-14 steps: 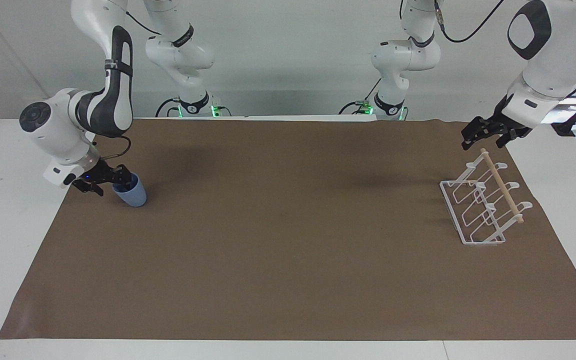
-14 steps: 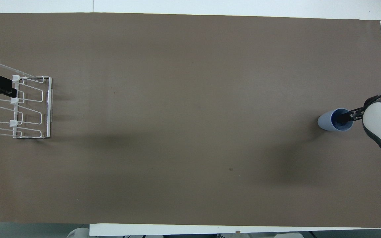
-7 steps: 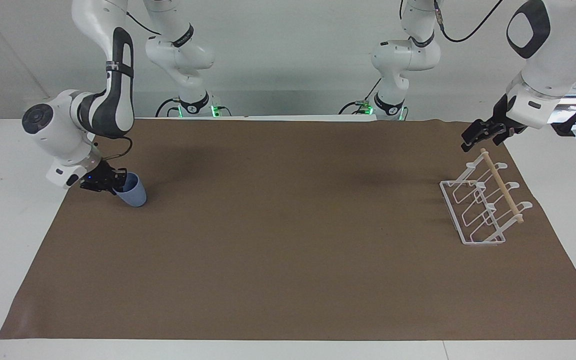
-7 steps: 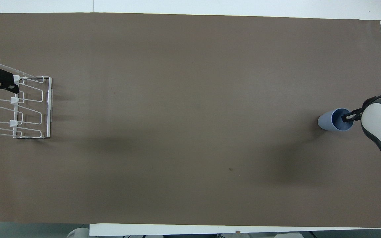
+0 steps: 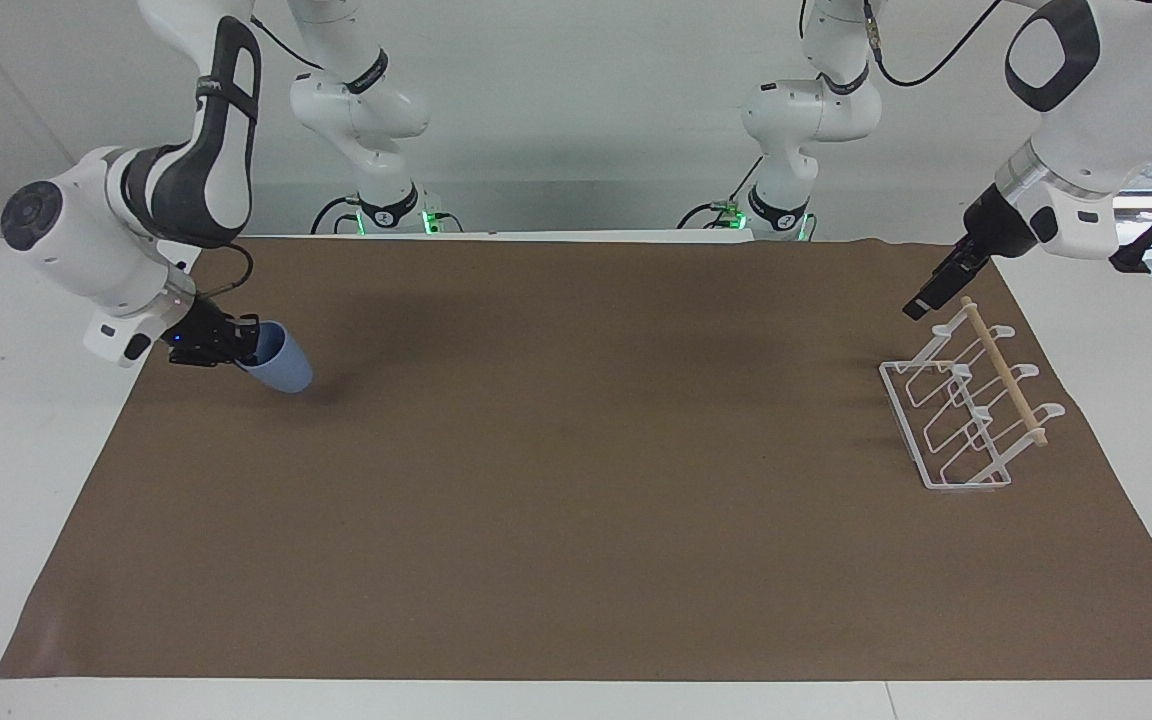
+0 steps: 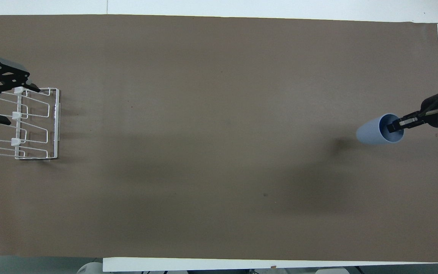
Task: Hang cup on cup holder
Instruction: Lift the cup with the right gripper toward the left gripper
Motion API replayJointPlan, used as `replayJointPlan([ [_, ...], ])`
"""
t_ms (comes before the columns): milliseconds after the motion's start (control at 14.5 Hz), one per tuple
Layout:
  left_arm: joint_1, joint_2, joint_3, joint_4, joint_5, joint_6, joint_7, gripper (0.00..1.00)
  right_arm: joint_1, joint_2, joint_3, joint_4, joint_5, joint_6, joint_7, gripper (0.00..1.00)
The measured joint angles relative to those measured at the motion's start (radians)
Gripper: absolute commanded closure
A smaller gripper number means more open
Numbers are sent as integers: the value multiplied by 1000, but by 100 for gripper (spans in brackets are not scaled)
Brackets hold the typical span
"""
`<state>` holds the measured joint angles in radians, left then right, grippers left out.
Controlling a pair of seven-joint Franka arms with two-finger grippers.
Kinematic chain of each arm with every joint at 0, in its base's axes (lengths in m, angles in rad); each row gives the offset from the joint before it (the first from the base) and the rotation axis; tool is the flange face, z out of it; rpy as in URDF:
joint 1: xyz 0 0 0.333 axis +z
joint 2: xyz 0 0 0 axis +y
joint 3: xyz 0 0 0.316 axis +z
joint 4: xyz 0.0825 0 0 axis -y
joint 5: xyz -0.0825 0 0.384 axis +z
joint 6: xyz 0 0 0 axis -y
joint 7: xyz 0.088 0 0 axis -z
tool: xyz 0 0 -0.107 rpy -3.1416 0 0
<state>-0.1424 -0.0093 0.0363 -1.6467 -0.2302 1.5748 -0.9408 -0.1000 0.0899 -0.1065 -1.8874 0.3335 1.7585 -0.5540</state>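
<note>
The light-blue cup hangs tilted in my right gripper, which is shut on its rim. It is lifted a little above the brown mat at the right arm's end of the table. In the overhead view the cup points its base toward the table's middle, with my right gripper at its mouth. The white wire cup holder with its wooden dowel stands at the left arm's end. My left gripper hovers open over the holder's end farther from the robots. It also shows in the overhead view over the holder.
A brown mat covers most of the white table. Nothing stands on it between the cup and the holder.
My right gripper has lifted the cup off the mat and tilted it toward the table's middle. My left gripper has turned over the holder's end.
</note>
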Motion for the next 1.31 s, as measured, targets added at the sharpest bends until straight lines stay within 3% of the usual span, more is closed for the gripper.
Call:
replayJointPlan([
  [345,-58,-10,-3,-28,-304,10,-404,1,146,4,6,8,542,-13,239,100],
  [552,-119,-10,-5,-66,-430,90,-537,1,304,7,10,7,769,127,444,100],
  [966,-277,-9,-7,-105,-492,291,-682,1,572,12,11,1,868,305,660,100],
  [1310,-310,-6,-5,-121,-492,330,-712,1,634,12,10,0,873,345,719,100],
])
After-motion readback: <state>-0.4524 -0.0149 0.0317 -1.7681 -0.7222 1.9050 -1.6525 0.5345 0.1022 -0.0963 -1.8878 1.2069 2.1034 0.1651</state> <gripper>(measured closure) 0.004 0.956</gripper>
